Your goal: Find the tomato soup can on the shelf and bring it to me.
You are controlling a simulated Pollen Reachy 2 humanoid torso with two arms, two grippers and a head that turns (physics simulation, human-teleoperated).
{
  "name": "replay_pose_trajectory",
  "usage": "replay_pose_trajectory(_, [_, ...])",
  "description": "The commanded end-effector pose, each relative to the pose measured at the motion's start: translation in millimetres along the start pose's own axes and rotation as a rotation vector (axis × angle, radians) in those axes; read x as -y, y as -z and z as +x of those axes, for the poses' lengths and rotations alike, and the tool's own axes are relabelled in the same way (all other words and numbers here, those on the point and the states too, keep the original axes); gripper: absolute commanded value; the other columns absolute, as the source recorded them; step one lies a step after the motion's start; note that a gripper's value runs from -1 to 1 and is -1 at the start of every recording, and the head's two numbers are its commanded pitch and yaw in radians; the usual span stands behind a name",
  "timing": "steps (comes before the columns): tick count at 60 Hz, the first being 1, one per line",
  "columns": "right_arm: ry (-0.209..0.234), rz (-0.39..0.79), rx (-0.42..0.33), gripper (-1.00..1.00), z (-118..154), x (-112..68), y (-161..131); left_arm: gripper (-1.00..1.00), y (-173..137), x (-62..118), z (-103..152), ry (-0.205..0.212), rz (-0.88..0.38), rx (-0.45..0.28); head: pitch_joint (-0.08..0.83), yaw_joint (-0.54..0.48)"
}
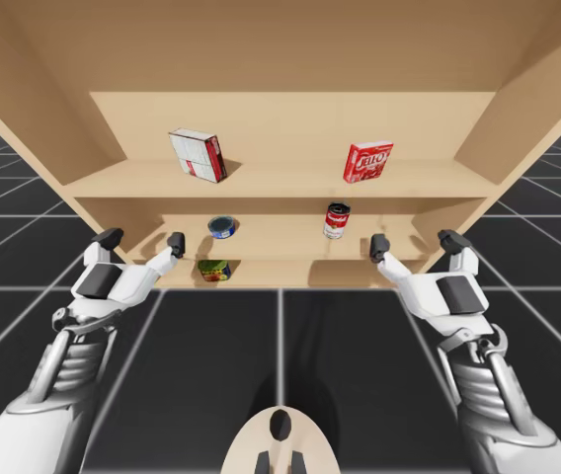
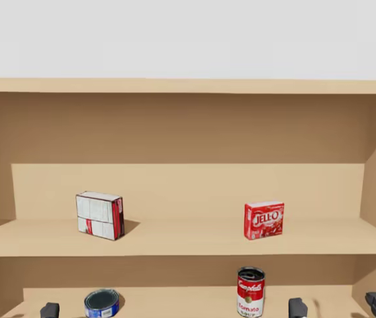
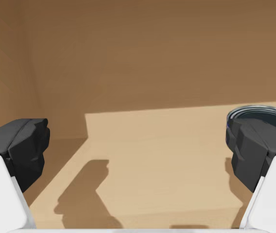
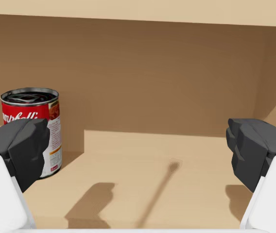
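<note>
Cans: three in all.
Tall upright cans: one, the red-and-white can [image 1: 336, 220].
Low flat cans: one, the blue can [image 1: 222, 227].
Small cans of mixed colours: one, the green, yellow and red can [image 1: 214, 270].
Boxes: two in all.
White boxes with red on the side: one, the white-and-red box [image 1: 198, 155].
All-red boxes: one, the red box [image 1: 367, 161].
Shelf units: one, the wooden shelf [image 1: 280, 183].
Things on the shelf: five, counting three cans and two boxes.
Claws: two, the left claw [image 1: 143, 239] and the right claw [image 1: 414, 242].
Fingers [image 3: 21, 145]: two dark ones on each claw, four in all.
</note>
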Motion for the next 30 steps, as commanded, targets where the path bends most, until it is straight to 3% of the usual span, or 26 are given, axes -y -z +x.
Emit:
replay_pose_trajectory(1, [0.022, -0.005, 0.001, -1.00, -1.4, -3.5, -1.7, -1.00, -0.1, 0.2, -0.2, 0.000, 0.001, -0.002, -0.014, -0.03])
replay_pose_trajectory(13, [0.019, 0.010, 0.000, -1.00, 0.6, -3.4, -1.8, -1.00, -0.1, -0.3, 0.0, -0.001, 0.001, -0.001, 0.029, -0.02])
replay_pose_trajectory(30, [0.014, 0.007, -0.008, -1.00, -1.8, -3.9, -0.7, -1.00, -0.8, -0.1, 0.7, 0.001, -0.002, 0.004, 0.210, -0.06])
